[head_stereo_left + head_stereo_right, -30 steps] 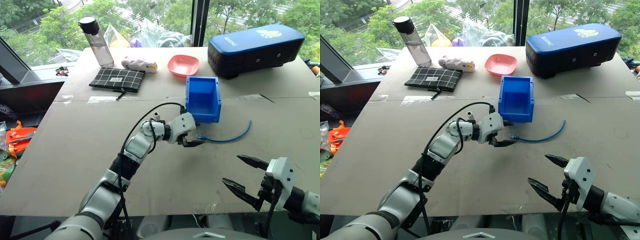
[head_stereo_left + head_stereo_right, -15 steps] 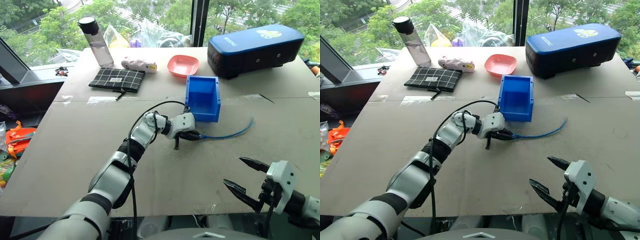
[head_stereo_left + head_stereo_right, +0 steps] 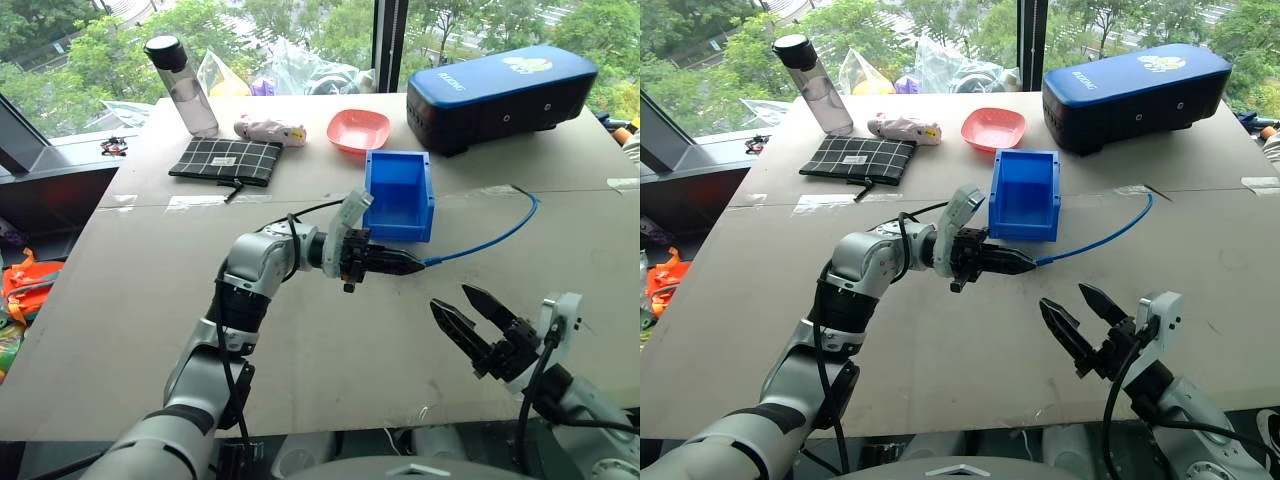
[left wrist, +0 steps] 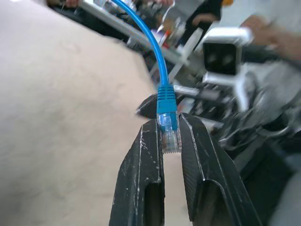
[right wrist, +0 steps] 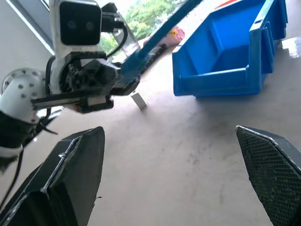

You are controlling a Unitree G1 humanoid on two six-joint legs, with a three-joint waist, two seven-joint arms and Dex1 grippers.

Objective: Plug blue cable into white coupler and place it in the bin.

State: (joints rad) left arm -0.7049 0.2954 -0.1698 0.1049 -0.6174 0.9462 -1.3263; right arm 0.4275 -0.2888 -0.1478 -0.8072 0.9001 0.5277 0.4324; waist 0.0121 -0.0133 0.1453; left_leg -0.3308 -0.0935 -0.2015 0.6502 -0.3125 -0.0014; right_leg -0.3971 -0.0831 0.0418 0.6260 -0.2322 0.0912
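**Cable plug lifted off the counter, coupler not yet picked up**

Since the earlier frame, the left pincer (image 3: 400, 265) has closed on the blue cable (image 3: 490, 238) and raised it, so the cable now arcs through the air from frame centre toward the upper right, its far end hanging above the counter (image 3: 150, 300).

From the left wrist view, the two black fingers (image 4: 141, 179) are clamped on the clear plug (image 4: 169, 136), with the blue boot just above their tips. The right pincer (image 3: 478, 322) sits at lower right of the head view, fingers spread wide and holding nothing.

The white coupler (image 5: 138, 100) appears in the right wrist view as a small pale block on the counter, below the left pincer and near the front of the bin (image 3: 400, 195). In the head views I cannot make it out.

To do this step well, the right pincer probably needs to take the cable from the left, which then lets go and is free to fetch the coupler.

The bin stands just behind the left pincer, close enough to crowd an approach. Farther back, toward the top of the frame, are a pink bowl (image 3: 362, 129), a navy case (image 3: 500, 88), a checked pouch (image 3: 225, 160) and a water bottle (image 3: 180, 85), all well clear.
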